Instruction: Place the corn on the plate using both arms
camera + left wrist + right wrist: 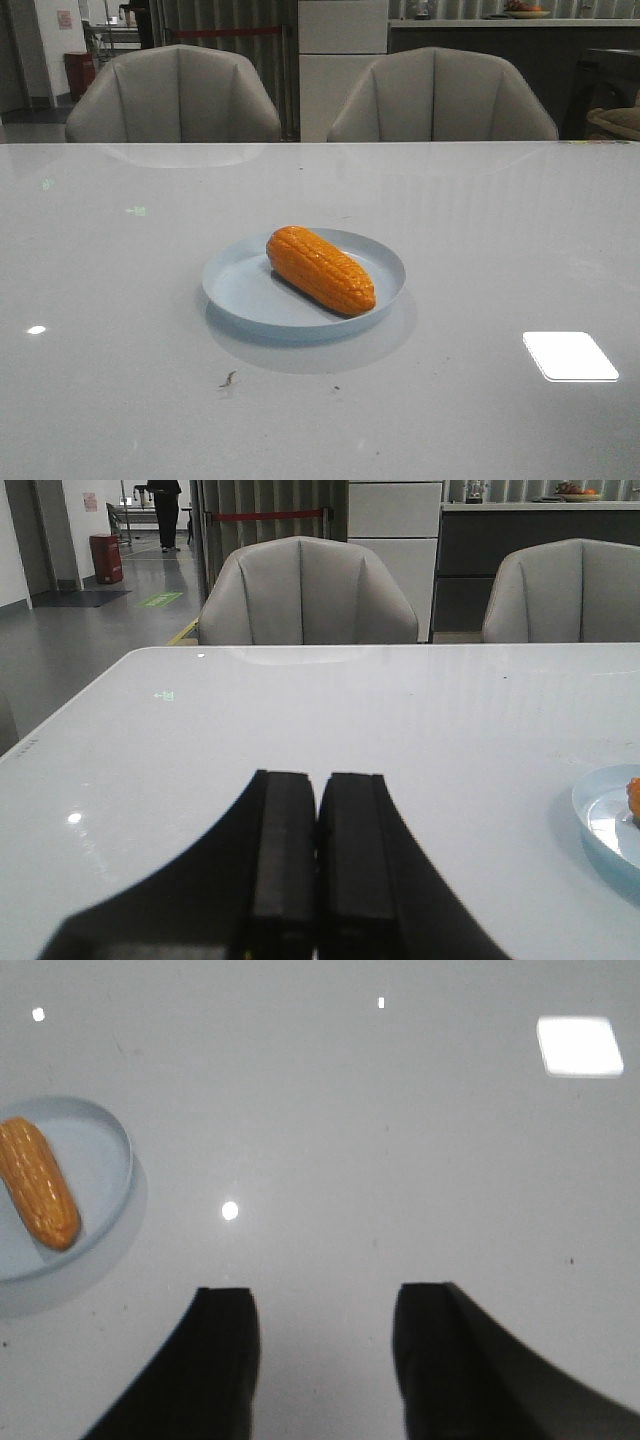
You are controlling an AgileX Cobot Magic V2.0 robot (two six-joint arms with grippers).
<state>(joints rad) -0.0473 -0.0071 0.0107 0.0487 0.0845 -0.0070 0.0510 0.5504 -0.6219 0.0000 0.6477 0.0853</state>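
**The corn is on the plate and both arms are away**

The corn lies inside the plate. It rests flat on the plate's floor, slanted, with one end near the far rim and the other end near the rim closest to the robot. It sits across the middle. The plate stands on the white worktop, about in the middle of it.

No arm shows in the front view. Nothing touches the corn or the plate.

The left gripper has its jaws pressed together with nothing between them. It is over bare worktop, and only the edge of the plate shows off to one side, well apart from it.

The right gripper has its jaws spread wide with a clear gap, and nothing in the gap. It looks down on bare worktop, with the plate and corn near but off to the side.

So the job looks done. The step in hand seems to be the last one: the left arm resting away from the plate while the right one still moves.

The next move calls for very little. The arms should keep clear of the plate so they do not bump it. The corn is round and might roll a bit if knocked, though the plate's low rim should stop it. I cannot tell from these views how high each arm is.
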